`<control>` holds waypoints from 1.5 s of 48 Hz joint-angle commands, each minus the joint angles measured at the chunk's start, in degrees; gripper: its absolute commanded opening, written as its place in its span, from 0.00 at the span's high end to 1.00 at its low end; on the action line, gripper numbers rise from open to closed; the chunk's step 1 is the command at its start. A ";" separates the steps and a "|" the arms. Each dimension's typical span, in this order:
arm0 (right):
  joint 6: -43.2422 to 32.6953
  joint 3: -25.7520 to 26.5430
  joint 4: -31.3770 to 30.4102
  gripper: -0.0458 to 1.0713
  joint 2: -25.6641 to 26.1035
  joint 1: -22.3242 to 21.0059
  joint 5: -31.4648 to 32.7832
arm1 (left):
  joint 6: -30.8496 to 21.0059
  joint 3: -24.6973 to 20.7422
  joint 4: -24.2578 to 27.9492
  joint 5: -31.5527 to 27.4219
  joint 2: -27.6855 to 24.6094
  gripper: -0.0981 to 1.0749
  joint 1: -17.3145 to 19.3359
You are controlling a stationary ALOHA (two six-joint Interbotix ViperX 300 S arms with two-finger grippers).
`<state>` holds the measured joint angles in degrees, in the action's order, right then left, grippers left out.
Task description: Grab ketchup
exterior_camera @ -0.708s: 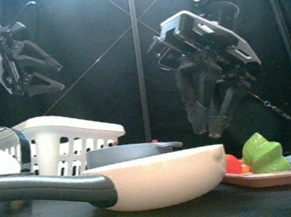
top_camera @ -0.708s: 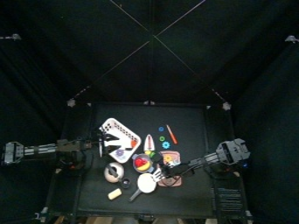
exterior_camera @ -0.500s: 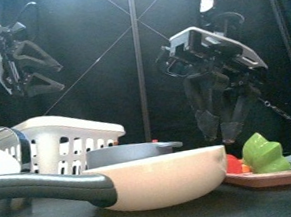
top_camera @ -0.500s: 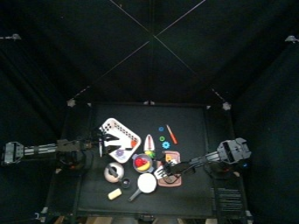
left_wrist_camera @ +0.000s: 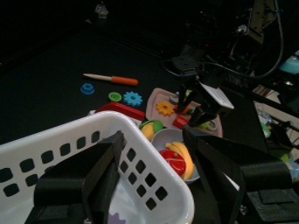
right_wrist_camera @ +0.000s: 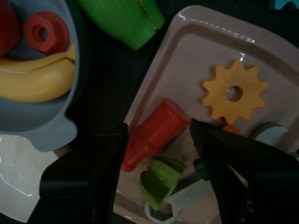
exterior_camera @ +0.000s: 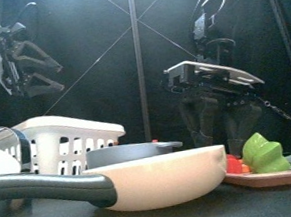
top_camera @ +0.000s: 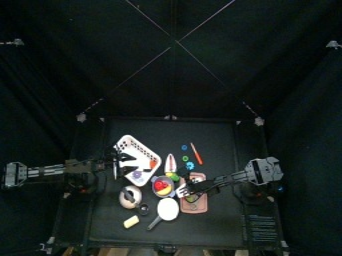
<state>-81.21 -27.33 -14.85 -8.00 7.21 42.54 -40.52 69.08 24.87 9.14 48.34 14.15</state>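
Black table (top_camera: 214, 160); right fingers (right_wrist_camera: 162, 144) apart over red ketchup (right_wrist_camera: 155, 135) on tray (right_wrist_camera: 198, 52); left fingers (left_wrist_camera: 152, 171) apart.

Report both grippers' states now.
Left gripper: open, empty, above the white basket.
Right gripper: open, straddling the red ketchup bottle.

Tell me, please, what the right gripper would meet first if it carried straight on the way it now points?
Most likely the red cone-shaped ketchup bottle lying on the pale pink tray. The right gripper points down at it with open jaws either side. How far above it stands is unclear.
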 commanded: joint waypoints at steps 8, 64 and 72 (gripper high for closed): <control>0.09 -0.53 1.23 0.16 0.62 -0.09 -0.35 | 0.09 -0.79 0.00 0.18 -0.09 0.14 0.18; 0.97 -0.70 -0.26 0.39 4.39 0.09 0.70 | 0.09 -0.70 -0.09 0.18 -0.09 0.14 0.26; 2.81 -0.44 -0.09 0.40 4.48 0.00 0.70 | 0.09 -0.62 0.00 0.18 -0.09 0.14 0.35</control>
<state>-79.28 -28.92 -15.03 -5.63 7.21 43.33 -40.52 69.17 24.87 9.14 48.43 14.41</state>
